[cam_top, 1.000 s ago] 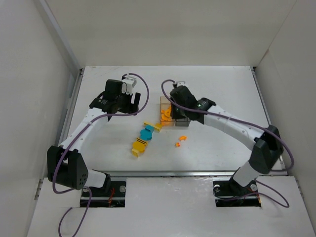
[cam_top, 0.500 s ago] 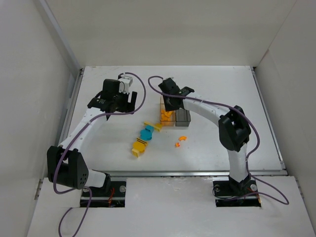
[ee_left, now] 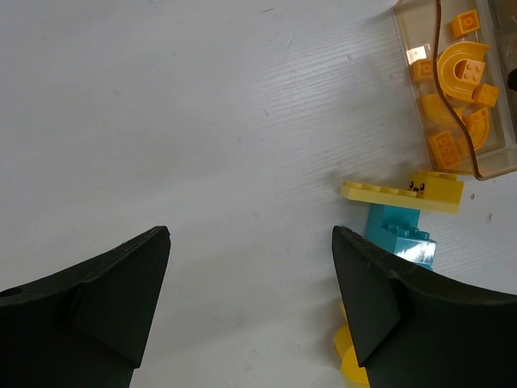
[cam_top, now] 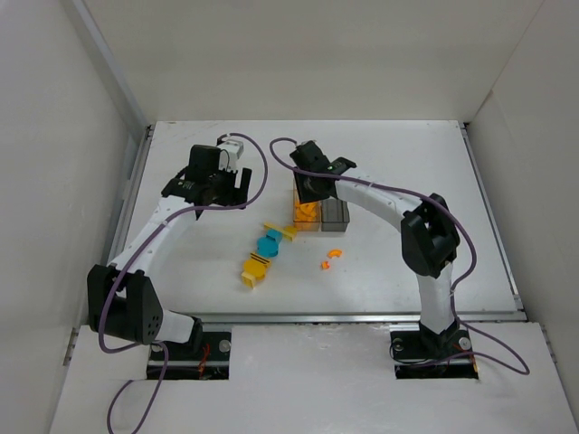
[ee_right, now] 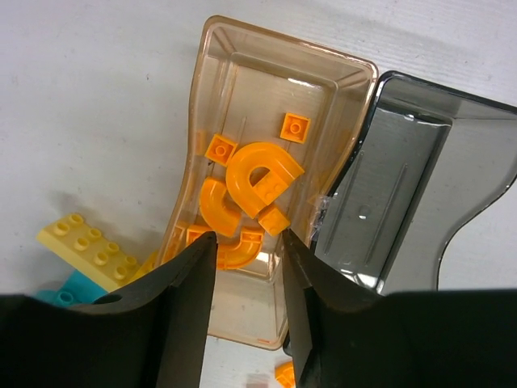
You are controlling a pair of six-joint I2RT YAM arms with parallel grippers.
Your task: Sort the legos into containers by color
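Amber box abuts grey box, rims touching.

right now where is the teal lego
In the top view the teal lego lies left of the orange box, between the flat yellow piece and the striped yellow piece.

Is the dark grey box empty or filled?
Empty. In the right wrist view the dark grey box shows only its bare, shiny floor, no pieces.

Legos lie in the left container, loose legos beside it.
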